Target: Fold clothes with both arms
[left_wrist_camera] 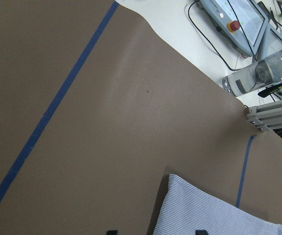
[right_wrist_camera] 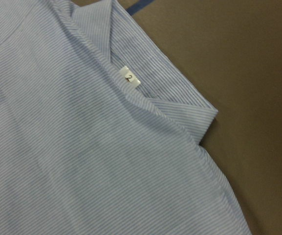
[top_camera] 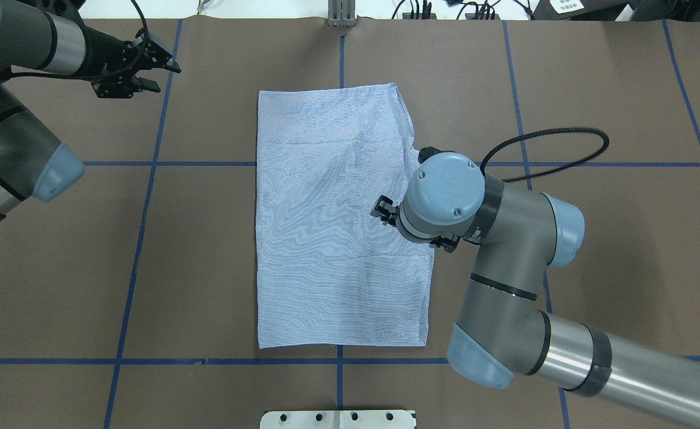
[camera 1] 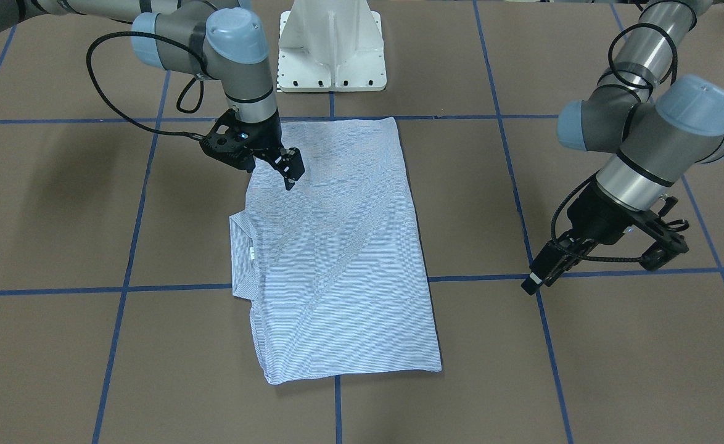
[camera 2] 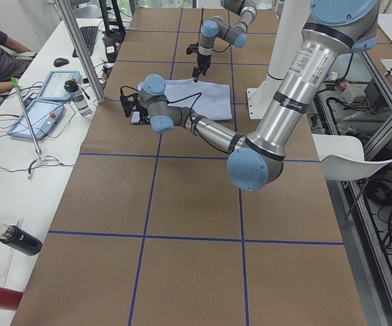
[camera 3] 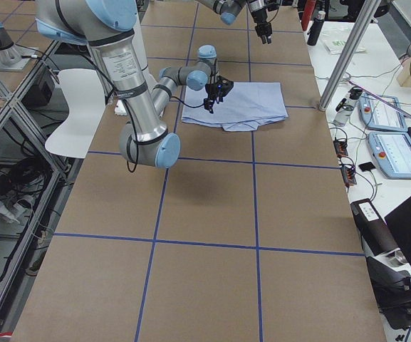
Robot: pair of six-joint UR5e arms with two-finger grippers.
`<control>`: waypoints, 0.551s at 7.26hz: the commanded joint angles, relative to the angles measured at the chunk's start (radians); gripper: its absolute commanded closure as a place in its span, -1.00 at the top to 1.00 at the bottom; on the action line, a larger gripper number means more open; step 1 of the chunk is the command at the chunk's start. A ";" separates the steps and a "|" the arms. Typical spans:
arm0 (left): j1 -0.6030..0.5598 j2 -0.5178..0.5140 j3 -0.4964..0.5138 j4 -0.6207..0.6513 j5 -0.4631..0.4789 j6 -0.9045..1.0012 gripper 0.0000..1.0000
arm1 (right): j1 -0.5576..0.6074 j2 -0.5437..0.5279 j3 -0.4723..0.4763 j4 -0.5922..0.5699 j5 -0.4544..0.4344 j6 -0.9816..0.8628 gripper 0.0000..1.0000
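Left gripper (camera 1: 591, 274) jaws gape empty, right gripper (camera 1: 289, 176) jaws wide open above the striped shirt (camera 1: 343, 259) — I'd pinch matching corners, lifting evenly off the bench (camera 1: 584, 370).

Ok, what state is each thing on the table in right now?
Striped shirt: folded into a rectangle, lying flat, collar poking out one side.
Left gripper: open, empty, clear of the shirt.
Right gripper: at the shirt's collar-side edge, open, empty.
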 commanded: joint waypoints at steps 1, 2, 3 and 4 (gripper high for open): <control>0.001 -0.001 0.000 0.000 0.001 -0.002 0.23 | -0.128 -0.093 0.094 0.040 -0.145 0.343 0.96; 0.001 -0.001 0.003 0.000 0.004 -0.002 0.23 | -0.159 -0.100 0.112 0.040 -0.170 0.407 0.83; 0.001 -0.001 0.003 0.000 0.006 -0.002 0.23 | -0.175 -0.123 0.114 0.043 -0.170 0.503 0.70; 0.001 -0.001 0.003 0.000 0.006 -0.002 0.24 | -0.198 -0.149 0.114 0.098 -0.181 0.579 0.69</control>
